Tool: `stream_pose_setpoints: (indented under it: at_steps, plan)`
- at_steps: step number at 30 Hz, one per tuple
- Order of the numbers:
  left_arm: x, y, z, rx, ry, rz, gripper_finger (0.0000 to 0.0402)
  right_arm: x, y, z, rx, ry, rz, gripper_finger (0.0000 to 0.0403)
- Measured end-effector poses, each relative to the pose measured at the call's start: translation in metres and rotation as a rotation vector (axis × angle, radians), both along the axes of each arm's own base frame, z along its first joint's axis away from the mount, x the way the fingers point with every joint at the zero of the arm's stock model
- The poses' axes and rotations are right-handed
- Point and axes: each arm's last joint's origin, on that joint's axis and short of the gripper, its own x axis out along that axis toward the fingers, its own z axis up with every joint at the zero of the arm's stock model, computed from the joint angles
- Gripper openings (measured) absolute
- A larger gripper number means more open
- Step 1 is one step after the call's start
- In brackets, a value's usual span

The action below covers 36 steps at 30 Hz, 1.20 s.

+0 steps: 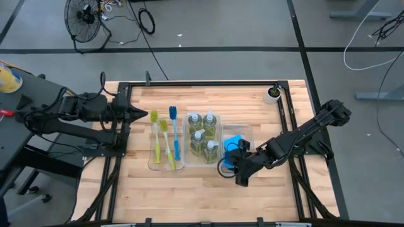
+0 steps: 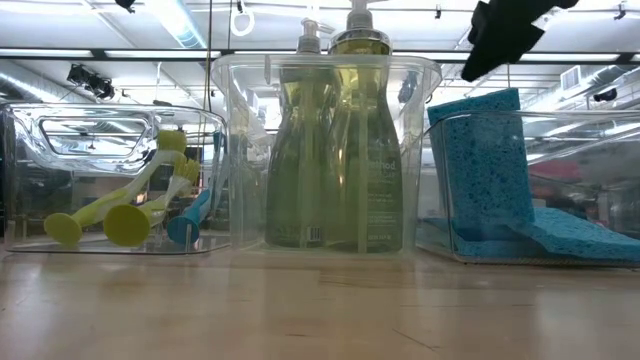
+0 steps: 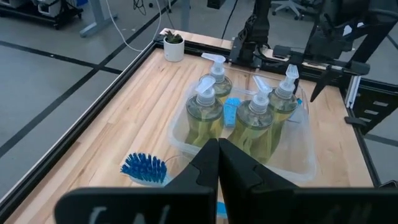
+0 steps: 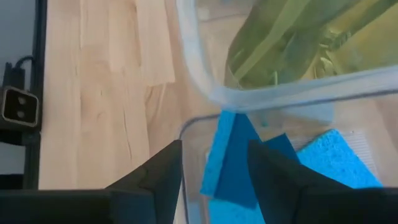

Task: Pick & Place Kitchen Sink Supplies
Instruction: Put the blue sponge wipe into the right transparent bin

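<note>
The right gripper (image 4: 214,168), fingers spread, hangs over upright blue sponges (image 4: 233,162) in their clear tray (image 1: 246,130). The left gripper (image 3: 219,158), pressed together, waits beside the brushes (image 1: 165,135). Soap bottle (image 2: 362,140) labels are unreadable.

A robotics lab or industrial test space: a butcher-block counter (image 1: 208,183) in a black metal frame stands on a grey concrete floor (image 1: 221,25) crossed by dark lines, with two dark robot arms mounted at its sides. A floor fan (image 1: 85,19) and loose black and white cables (image 1: 146,20) lie beyond the counter, while the table-height camera shows an open ceiling with fluorescent tube lights (image 2: 190,20) and exposed ductwork. Office chairs and wheeled desk frames (image 3: 74,12) stand in the background past the counter's far edge.
</note>
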Motion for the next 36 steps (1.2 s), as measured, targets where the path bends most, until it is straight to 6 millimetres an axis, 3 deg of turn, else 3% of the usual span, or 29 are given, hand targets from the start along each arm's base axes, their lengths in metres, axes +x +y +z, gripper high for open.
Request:
stream_pose_setpoints:
  at_steps: [13, 30, 36]
  plan:
    - [0.0, 0.001, 0.0, 0.018, 0.002, 0.041, 0.0016, -0.005, 0.0, -0.003, -0.034, 0.044, 0.007, 0.0181]
    - [-0.001, 0.001, 0.0, 0.019, 0.007, 0.041, 0.0016, 0.007, 0.012, -0.032, -0.068, 0.12, 0.024, 0.018]
    - [-0.001, 0.001, -0.001, 0.013, 0.006, 0.043, 0.0016, 0.008, 0.012, -0.034, -0.045, 0.123, -0.019, 0.0144]
